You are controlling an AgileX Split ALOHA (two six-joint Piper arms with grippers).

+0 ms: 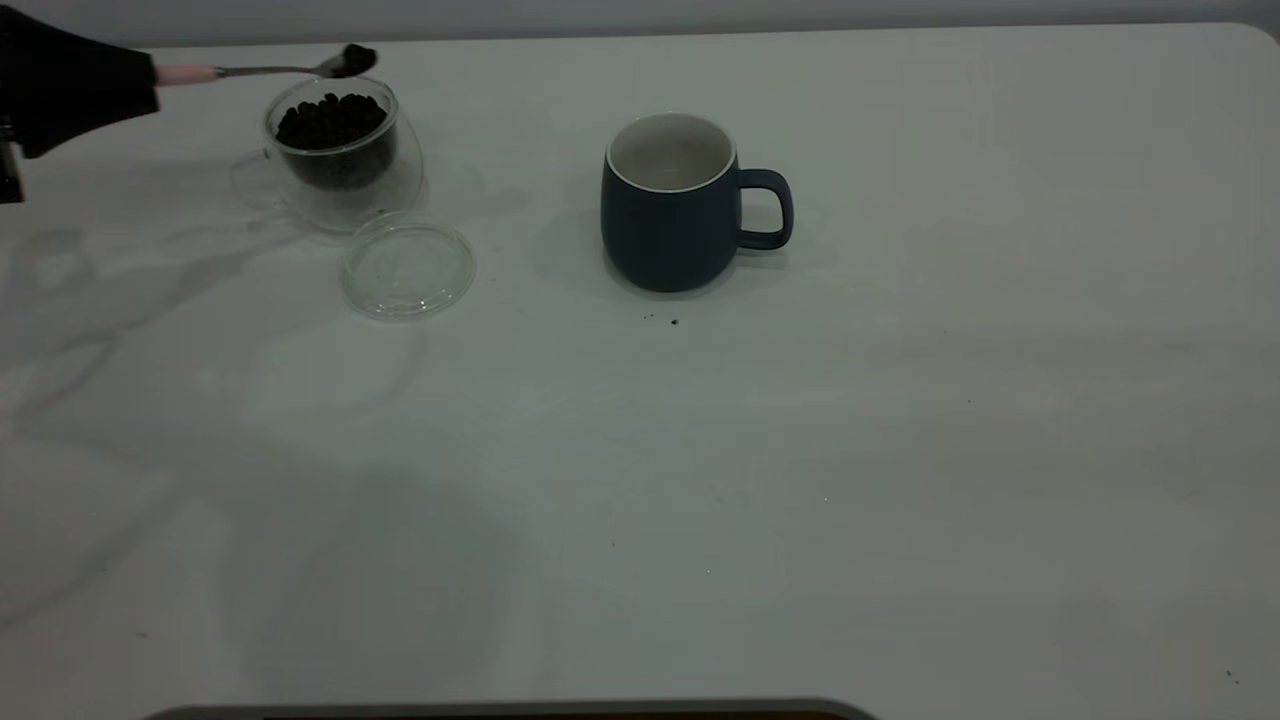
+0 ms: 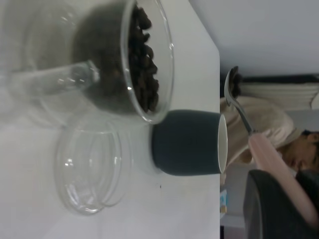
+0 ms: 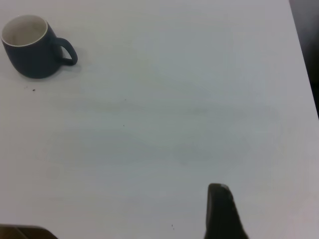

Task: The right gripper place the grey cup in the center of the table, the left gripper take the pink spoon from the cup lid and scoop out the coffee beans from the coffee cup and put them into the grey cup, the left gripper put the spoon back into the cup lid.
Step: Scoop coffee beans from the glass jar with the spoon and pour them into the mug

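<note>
The dark grey cup (image 1: pixel 668 205) stands upright and empty near the table's middle, handle to the right; it also shows in the left wrist view (image 2: pixel 187 142) and the right wrist view (image 3: pixel 32 47). The glass coffee cup (image 1: pixel 335 150) holds coffee beans (image 2: pixel 142 64) at the far left. My left gripper (image 1: pixel 150 75) is shut on the pink spoon's handle (image 2: pixel 271 159). It holds the spoon (image 1: pixel 270 70) level above the glass cup, with beans in its bowl (image 1: pixel 355 58). The clear cup lid (image 1: pixel 407 265) lies empty in front of the glass cup. My right gripper (image 3: pixel 222 211) hangs over bare table, far from the grey cup.
A few dark crumbs (image 1: pixel 672 322) lie just in front of the grey cup. The white table (image 1: pixel 800 480) stretches bare to the right and front. A person (image 2: pixel 299 149) is in the background of the left wrist view.
</note>
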